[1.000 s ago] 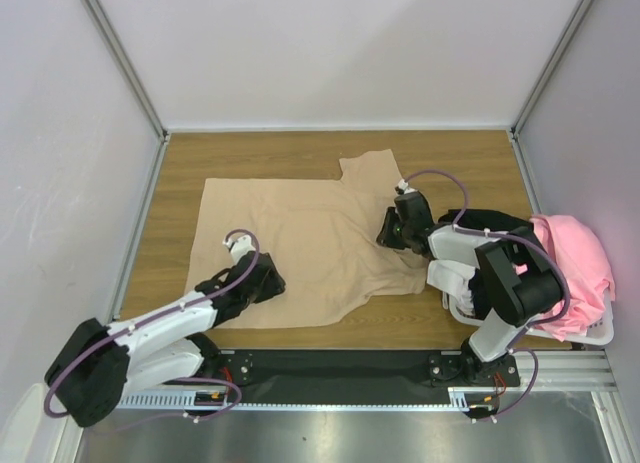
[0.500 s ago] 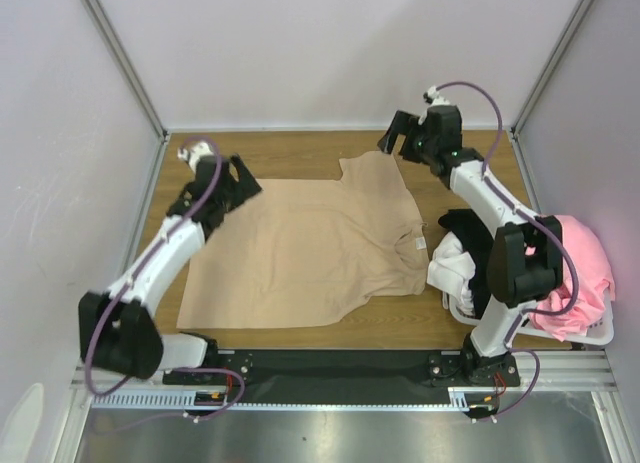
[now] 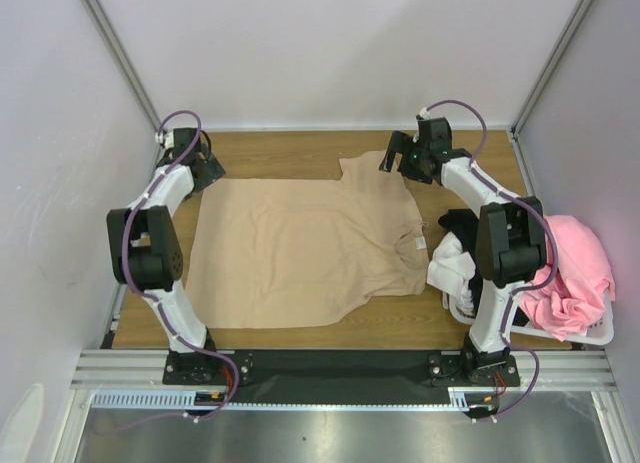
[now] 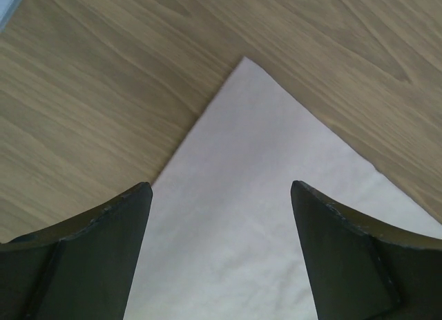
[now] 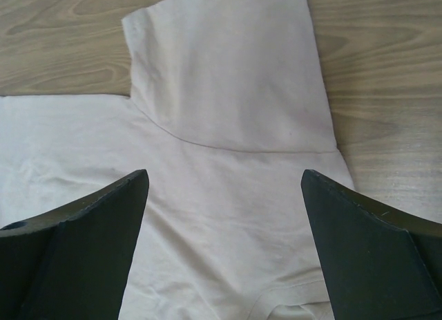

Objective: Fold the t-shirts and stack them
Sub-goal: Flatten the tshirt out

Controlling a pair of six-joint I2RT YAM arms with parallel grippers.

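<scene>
Tan t-shirt [image 3: 300,248] laid flat; left hand [image 4: 221,258], right hand [image 5: 224,258] held spread above far edge. Thin corner may be missed.

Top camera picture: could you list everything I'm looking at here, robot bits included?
Beige t-shirt: one, light tan, spread flat across the middle of the table.
Pink garment: one, pink, bunched in the basket.
Black garment: one, black, heaped at the basket's left side.
White garment: one, white, bunched beside the black one.
Laundry basket: one, white, at the table's near right corner.
Table: one, brown wood.
Left gripper: one, black, open, over the shirt's far left corner.
Right gripper: one, black, open, over the shirt's far sleeve.
</scene>
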